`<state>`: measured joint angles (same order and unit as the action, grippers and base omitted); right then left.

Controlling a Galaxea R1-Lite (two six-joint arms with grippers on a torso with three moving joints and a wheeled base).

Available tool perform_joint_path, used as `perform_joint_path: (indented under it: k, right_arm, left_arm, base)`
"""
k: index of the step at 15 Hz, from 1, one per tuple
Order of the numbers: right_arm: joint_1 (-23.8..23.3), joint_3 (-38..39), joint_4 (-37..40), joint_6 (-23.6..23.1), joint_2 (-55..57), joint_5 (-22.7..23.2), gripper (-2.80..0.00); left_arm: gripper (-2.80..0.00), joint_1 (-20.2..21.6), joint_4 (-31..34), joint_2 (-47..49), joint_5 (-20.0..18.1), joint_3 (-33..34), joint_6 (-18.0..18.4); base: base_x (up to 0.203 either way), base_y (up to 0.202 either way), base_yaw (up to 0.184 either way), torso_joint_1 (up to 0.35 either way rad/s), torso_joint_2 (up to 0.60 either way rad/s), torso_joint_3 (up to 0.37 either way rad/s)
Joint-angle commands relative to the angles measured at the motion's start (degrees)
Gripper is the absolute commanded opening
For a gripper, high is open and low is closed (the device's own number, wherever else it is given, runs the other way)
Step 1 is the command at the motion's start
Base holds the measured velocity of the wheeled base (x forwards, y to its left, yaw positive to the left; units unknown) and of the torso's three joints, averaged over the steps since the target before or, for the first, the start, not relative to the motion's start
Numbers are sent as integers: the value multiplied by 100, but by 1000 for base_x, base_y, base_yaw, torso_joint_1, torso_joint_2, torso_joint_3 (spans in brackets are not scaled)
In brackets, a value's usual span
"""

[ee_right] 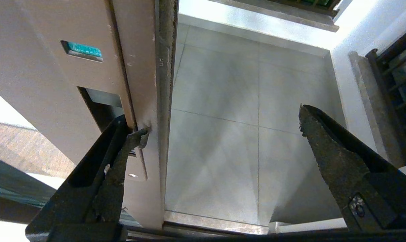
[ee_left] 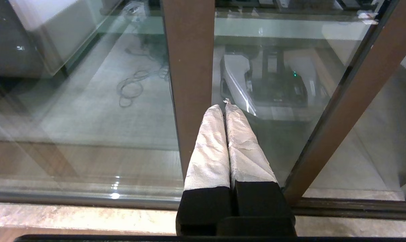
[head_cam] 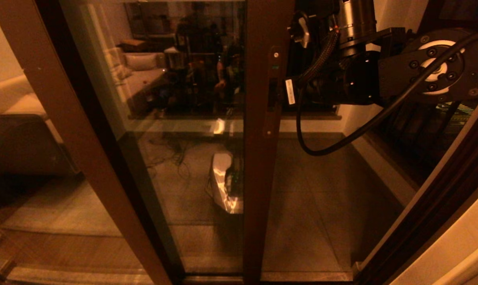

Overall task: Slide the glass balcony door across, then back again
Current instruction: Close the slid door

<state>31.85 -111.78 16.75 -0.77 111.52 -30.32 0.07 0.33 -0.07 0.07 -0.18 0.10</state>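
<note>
The glass balcony door [head_cam: 183, 118] stands partly slid across, its dark brown upright edge [head_cam: 262, 166] in the middle of the head view. A slim handle plate [head_cam: 274, 79] sits high on that edge. My right arm [head_cam: 421, 67] reaches in from the upper right to the plate. My right gripper [ee_right: 222, 122] is open. One fingertip [ee_right: 139, 136] is hooked at the handle recess [ee_right: 102, 107] on the door's edge, and the other finger [ee_right: 324, 148] hangs free over the gap. My left gripper [ee_left: 225, 106] is shut on nothing, its white-wrapped fingers pointing at the glass beside a brown upright [ee_left: 189, 67].
Right of the door's edge the gap shows the tiled balcony floor [head_cam: 310, 198]. The brown door jamb [head_cam: 441, 206] slants at the right. A black-barred railing [ee_right: 398, 84] stands at the balcony's side. Another brown-framed pane [head_cam: 65, 118] is at the left.
</note>
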Motion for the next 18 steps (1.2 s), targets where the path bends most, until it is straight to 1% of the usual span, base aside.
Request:
perform_joint_path:
  k: [1, 5, 11, 18]
  right_arm:
    - [-21, 7, 4, -11, -32, -35, 0]
    - [-35, 15, 4, -19, -69, -35, 0]
    - [-197, 17, 4, -145, -85, -35, 0]
    - [-376, 112, 4, -186, -177, -35, 0]
  left_arm:
    - [-280, 1, 2, -8, 1, 1, -1]
    - [-280, 1, 2, -5, 1, 1, -1]
    - [-280, 1, 2, -10, 1, 1, -1]
    - [-280, 1, 2, -10, 1, 1, -1]
  base:
    - [0, 0, 0, 0, 0, 0]
    - [0, 0, 0, 0, 0, 0]
    - [0, 0, 0, 0, 0, 0]
    - [0, 0, 0, 0, 0, 0]
